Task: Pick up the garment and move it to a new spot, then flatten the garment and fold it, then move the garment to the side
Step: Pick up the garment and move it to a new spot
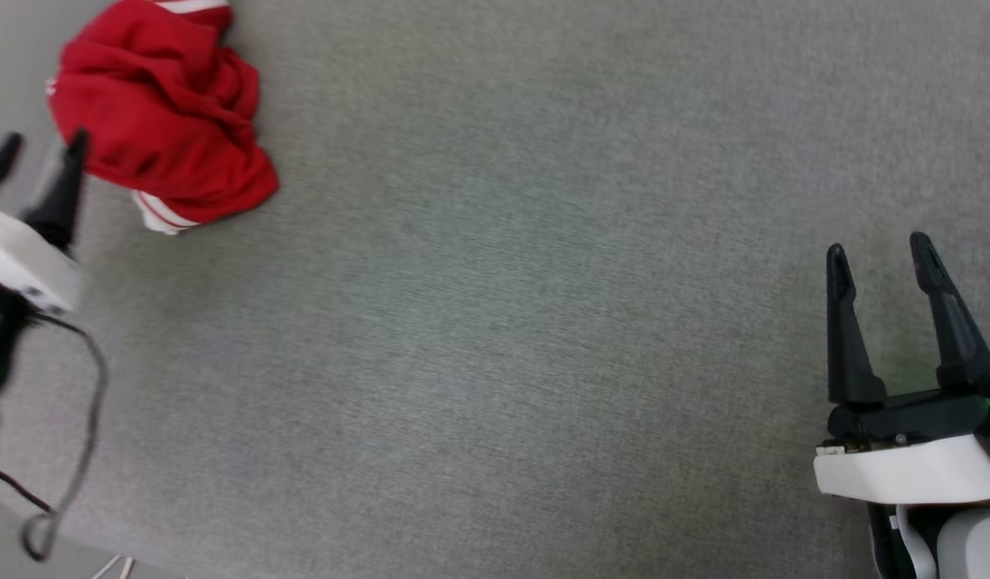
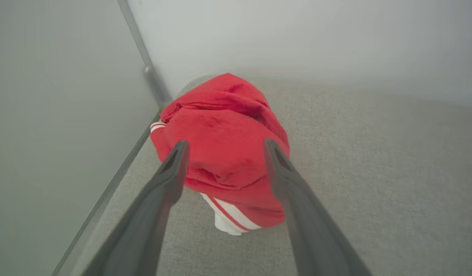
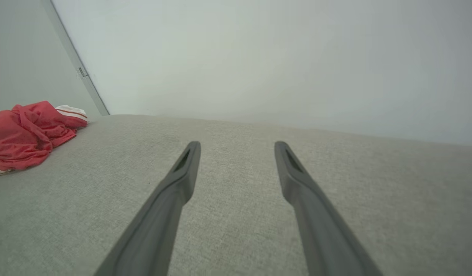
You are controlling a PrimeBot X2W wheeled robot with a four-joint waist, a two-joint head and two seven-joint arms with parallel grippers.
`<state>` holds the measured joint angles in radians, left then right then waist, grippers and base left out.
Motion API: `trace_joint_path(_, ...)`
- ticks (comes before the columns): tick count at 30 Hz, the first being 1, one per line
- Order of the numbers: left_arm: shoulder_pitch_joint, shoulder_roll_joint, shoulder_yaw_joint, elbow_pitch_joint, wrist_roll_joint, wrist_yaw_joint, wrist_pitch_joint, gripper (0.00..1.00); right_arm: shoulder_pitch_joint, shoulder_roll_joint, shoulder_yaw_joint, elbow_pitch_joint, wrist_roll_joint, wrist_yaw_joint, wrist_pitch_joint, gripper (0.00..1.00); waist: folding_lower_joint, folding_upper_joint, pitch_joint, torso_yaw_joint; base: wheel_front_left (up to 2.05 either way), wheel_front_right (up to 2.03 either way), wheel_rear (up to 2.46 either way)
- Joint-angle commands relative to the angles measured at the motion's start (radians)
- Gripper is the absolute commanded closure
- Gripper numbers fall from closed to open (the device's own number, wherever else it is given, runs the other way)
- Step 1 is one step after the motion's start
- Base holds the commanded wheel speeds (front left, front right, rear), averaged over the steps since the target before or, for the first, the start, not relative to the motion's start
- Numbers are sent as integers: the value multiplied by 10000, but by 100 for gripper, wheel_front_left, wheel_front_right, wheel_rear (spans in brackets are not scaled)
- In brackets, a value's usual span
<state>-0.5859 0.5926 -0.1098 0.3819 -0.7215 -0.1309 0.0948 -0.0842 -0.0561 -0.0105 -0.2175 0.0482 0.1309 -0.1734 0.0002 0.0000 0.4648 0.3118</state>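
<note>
The garment [image 1: 165,112] is a crumpled red heap with white, red-striped trim, lying at the far left of the grey surface. My left gripper [image 1: 43,157] hangs open at the heap's near-left edge. In the left wrist view the garment [image 2: 224,149] bulges between and beyond the spread fingers of that gripper [image 2: 224,147]; I cannot tell whether they touch the cloth. At the lower right my right gripper [image 1: 882,251] stands open over bare surface, far from the cloth. The right wrist view shows the garment [image 3: 28,134] at the far left and the right gripper [image 3: 237,147] with nothing between its fingers.
Grey fabric-covered surface [image 1: 527,322] spreads between the two arms. Pale walls [image 2: 316,38] meet in a corner just behind the garment, with a wall panel [image 2: 48,115] close on its left. A dark cable [image 1: 84,450] loops below the left wrist.
</note>
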Motion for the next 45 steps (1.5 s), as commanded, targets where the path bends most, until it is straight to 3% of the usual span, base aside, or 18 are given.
trace_joint_path(1,-496,439,-106,294,-437,17,670,0,-199,-28,-2,-145,-34,-3,80,0,-2,0,699,-542,0,0,0)
trace_joint_path(8,-2213,1420,-375,1324,-2854,16,3957,0,-415,-16,-33,-535,-81,-3,206,0,-2,0,1367,-940,0,0,0)
trace_joint_path(15,-2988,1583,-745,1848,-3620,16,5330,2,-534,-6,160,-457,-275,-3,95,0,-2,0,1861,-1177,0,0,0)
trace_joint_path(16,-3025,1583,-895,1952,-3635,16,5530,40,-565,-4,186,-441,-320,-3,57,0,-2,0,1920,-1213,0,0,0)
trace_joint_path(17,-3073,1583,-1008,2085,-3643,16,5683,54,-600,0,196,-417,-333,-3,57,0,-2,0,1971,-1249,0,0,0)
trace_joint_path(18,-3135,1566,-1123,2179,-3644,16,5798,92,-620,6,194,-388,-352,-3,39,0,-2,0,2007,-1274,0,0,0)
trace_joint_path(19,-3169,1537,-1248,2274,-3653,16,5879,100,-612,13,195,-346,-360,-3,3,0,-2,0,2028,-1296,0,0,0)
trace_joint_path(22,-3049,1477,-1506,2439,-3784,14,5928,100,-560,29,234,-125,-359,-3,-93,0,-2,0,1950,-1393,0,0,0)
trace_joint_path(26,-2961,1779,-1598,2423,-3729,14,5196,100,-636,49,281,219,-228,-3,-296,0,-2,0,1542,-1535,0,0,0)
trace_joint_path(29,-2857,2192,-1893,2099,-3274,14,4240,100,-640,61,323,590,-139,-3,-440,0,-2,0,985,-1636,0,0,0)
trace_joint_path(39,-3252,2680,-3443,296,-1986,16,2046,100,-352,69,226,1699,744,-3,-778,0,-2,0,-1354,-1795,0,0,0)
trace_joint_path(45,-3609,2180,-4671,-1138,-1275,17,1668,100,-61,72,259,2178,1270,-3,-892,0,-2,0,-2330,-2099,0,0,0)
